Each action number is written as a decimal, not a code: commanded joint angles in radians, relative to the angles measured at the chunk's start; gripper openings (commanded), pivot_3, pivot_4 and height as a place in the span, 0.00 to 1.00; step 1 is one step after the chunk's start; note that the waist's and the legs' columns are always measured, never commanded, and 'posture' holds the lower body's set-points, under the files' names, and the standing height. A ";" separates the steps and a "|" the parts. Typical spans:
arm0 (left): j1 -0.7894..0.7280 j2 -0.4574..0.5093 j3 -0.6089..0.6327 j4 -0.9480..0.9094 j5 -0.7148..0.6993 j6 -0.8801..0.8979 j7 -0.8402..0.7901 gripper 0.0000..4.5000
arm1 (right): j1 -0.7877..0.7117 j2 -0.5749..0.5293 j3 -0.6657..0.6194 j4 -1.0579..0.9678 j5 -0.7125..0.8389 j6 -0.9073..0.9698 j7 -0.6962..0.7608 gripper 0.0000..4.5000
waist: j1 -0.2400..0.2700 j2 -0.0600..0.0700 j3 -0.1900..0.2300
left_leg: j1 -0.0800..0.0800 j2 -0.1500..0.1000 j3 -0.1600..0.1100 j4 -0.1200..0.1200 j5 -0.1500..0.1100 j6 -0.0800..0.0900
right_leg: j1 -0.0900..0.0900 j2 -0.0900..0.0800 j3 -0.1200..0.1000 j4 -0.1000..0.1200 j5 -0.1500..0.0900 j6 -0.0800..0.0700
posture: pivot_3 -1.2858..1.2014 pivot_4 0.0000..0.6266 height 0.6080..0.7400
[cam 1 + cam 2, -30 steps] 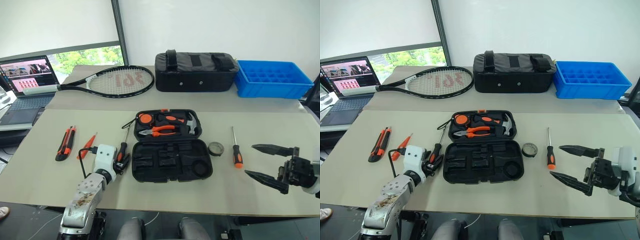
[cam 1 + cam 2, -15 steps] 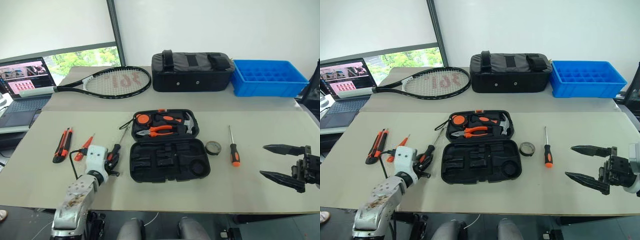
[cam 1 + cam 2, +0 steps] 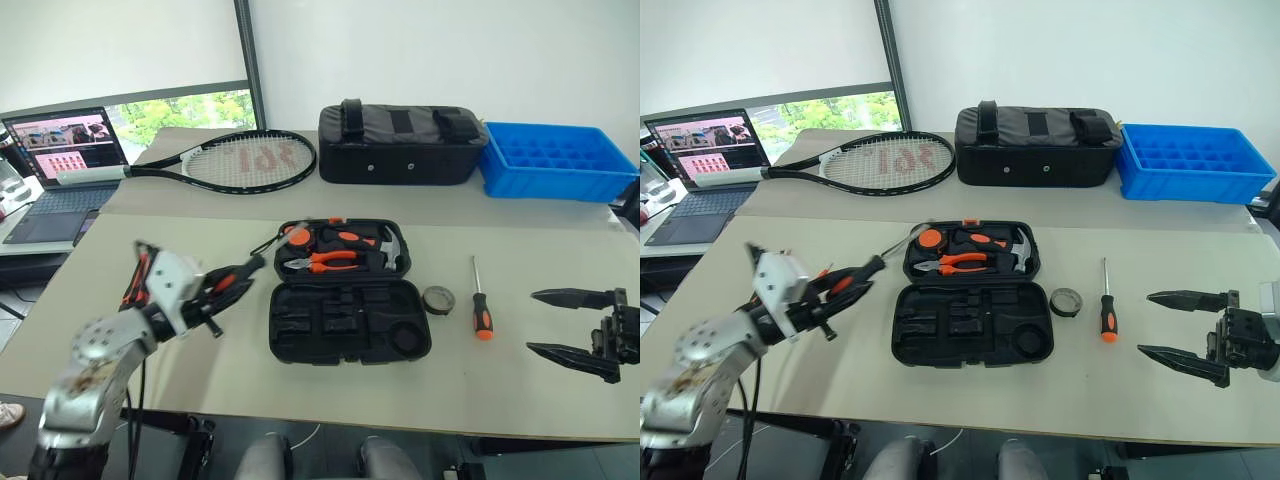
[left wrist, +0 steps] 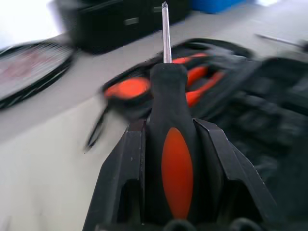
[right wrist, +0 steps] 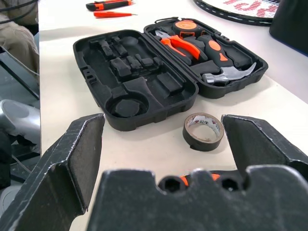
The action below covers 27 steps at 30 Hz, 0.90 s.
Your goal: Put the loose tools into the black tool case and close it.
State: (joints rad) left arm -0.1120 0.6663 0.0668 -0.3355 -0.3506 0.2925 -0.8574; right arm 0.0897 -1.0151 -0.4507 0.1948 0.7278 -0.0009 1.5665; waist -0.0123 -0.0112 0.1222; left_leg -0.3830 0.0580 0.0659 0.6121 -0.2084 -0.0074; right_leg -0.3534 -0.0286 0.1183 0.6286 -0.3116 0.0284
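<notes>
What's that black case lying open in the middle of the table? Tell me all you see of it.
The case is flat, hinged, of black hard-looking plastic, lying fully open on the table. Its far half holds orange-handled pliers, a hammer and a round orange tool. The near half shows empty moulded slots, one round. A thin cord trails from its far left corner. A tape roll lies just to its right, apart from it. Neither pincer touches it.
</notes>
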 commanded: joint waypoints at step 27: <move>-0.489 -0.117 -0.436 0.568 0.341 -0.201 -0.295 0.22 | 0.111 0.048 -0.170 -0.103 -0.007 -0.013 -0.001 1.00 | -0.001 0.001 0.000 | -0.003 -0.001 -0.002 0.003 -0.001 0.001 | 0.001 0.002 0.001 0.001 0.000 0.001 | 0.52 0.24 0.76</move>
State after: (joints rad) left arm -0.5922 0.5462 -0.3493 0.2168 -0.0380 0.1031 -1.1362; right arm 0.2035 -0.9666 -0.5781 0.1209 0.7180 -0.0151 1.5594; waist -0.0134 -0.0101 0.1219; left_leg -0.3855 0.0569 0.0634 0.6149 -0.2089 -0.0061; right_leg -0.3524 -0.0268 0.1193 0.6300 -0.3117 0.0293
